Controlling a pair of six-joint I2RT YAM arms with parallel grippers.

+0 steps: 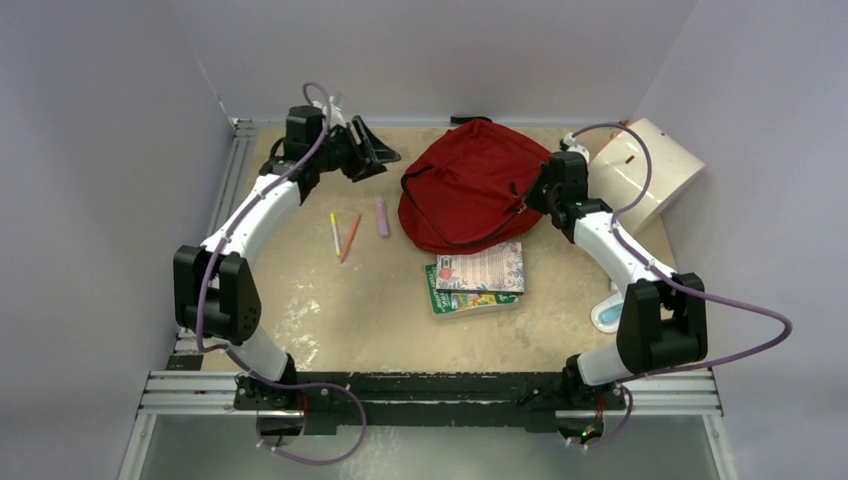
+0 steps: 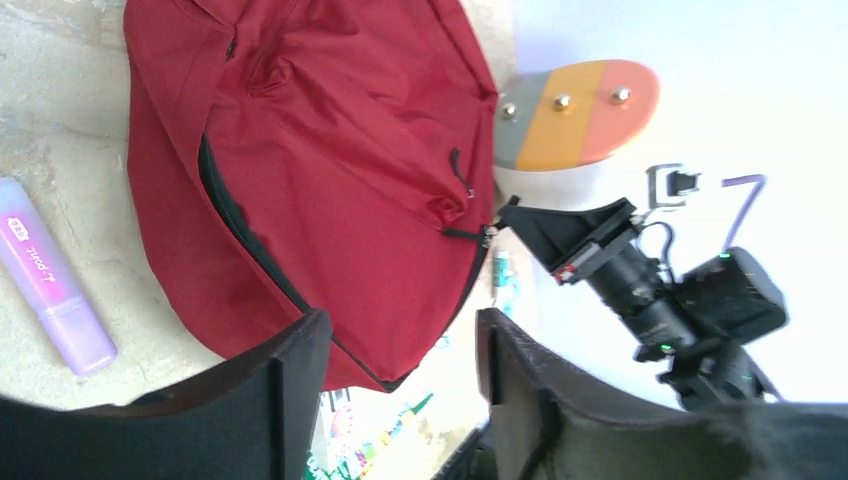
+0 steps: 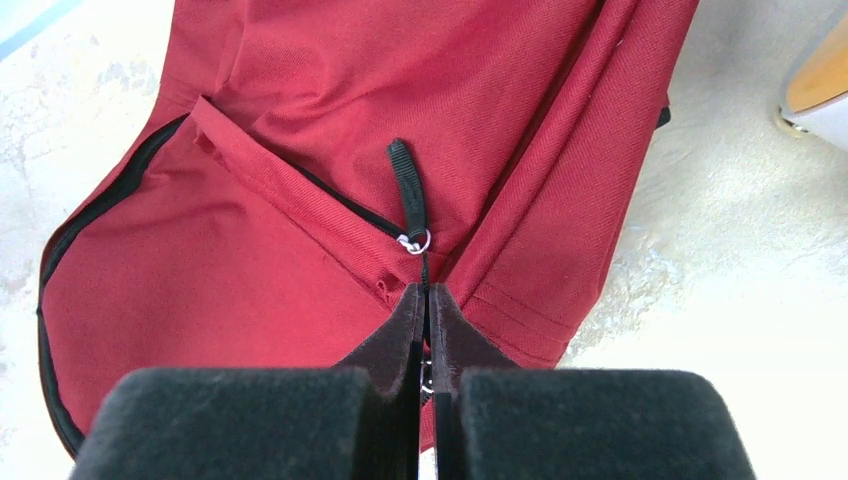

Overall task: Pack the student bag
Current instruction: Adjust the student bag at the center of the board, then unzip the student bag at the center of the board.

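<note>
The dark-red student bag (image 1: 468,190) lies at the back middle of the table, its black zippers shut as far as I can see. It fills the right wrist view (image 3: 300,120) and shows in the left wrist view (image 2: 330,150). My right gripper (image 1: 530,200) is at the bag's right edge, its jaws (image 3: 427,295) shut on a thin black zipper pull (image 3: 426,268) just below a metal ring and a second black pull tab (image 3: 405,185). My left gripper (image 1: 375,155) is open and empty (image 2: 400,330), held above the table left of the bag.
Two books (image 1: 478,278) lie stacked in front of the bag. Two pens (image 1: 342,236) and a purple highlighter (image 1: 382,216) lie to the bag's left; the highlighter also shows in the left wrist view (image 2: 50,280). A white rounded box (image 1: 648,172) stands at the back right.
</note>
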